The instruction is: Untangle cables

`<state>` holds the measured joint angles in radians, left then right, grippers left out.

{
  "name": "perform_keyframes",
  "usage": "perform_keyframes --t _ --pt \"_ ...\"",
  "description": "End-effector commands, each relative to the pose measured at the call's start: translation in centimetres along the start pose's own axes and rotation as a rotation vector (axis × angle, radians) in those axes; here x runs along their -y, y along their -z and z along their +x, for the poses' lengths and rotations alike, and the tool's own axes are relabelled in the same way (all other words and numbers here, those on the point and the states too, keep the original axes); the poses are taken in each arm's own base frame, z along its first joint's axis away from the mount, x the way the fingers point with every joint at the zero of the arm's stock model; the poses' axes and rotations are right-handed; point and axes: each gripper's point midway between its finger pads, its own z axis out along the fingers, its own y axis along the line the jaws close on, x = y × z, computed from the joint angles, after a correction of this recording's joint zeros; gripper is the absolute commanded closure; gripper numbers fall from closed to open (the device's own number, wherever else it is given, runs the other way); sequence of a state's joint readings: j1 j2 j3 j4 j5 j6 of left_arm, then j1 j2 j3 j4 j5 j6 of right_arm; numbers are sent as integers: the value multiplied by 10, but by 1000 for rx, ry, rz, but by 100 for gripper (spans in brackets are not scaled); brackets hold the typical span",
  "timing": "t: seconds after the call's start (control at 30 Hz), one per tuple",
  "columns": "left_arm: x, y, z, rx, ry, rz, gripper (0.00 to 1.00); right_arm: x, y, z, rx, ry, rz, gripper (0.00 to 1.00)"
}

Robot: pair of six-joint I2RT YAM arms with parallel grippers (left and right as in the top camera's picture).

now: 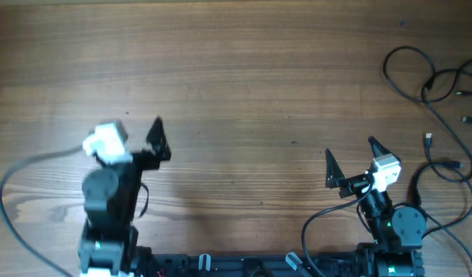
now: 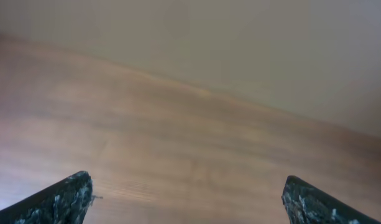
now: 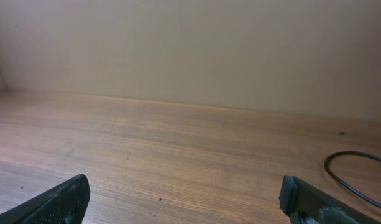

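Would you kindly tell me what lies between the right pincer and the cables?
Nothing: in the overhead view, only bare wooden table separates the right pincer from the cables.

The cables (image 1: 440, 85) lie spread on the table (image 1: 243, 69), to the right of the right gripper (image 1: 349, 146) and mostly beyond it, near the table's edge. The left gripper (image 1: 135, 132) sits well to its left, seemingly about level.

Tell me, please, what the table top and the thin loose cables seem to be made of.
Table top: wood or a wood-look laminate, matte; long brown grain streaks show, no glare. Cables: thin black cords, probably rubber or plastic sheathing, since they lie in soft loops; finish too small to tell.
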<state>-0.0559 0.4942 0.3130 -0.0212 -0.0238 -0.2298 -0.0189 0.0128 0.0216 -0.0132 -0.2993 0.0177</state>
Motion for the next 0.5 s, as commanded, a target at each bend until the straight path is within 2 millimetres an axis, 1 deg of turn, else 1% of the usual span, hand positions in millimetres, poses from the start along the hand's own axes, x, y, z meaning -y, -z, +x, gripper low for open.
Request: perform_keyframes --t 0.0,0.07,0.2,0.27,0.37,0.47 --pt "-17 12 22 49 22 -17 0 -2 1 -3 12 -5 -12 0" --pt "-20 17 30 87 22 -11 0 -2 1 -3 12 -5 -12 0" --pt "-23 22 37 128 22 0 0 -2 1 -3 12 -4 -12 0" --pt "-27 22 50 114 22 -4 0 -2 1 -3 12 -5 -12 0" --pt "-26 24 46 140 22 2 0 -2 1 -3 12 -4 -12 0" --pt "-26 24 47 137 22 1 0 -2 1 -3 12 -5 -12 0"
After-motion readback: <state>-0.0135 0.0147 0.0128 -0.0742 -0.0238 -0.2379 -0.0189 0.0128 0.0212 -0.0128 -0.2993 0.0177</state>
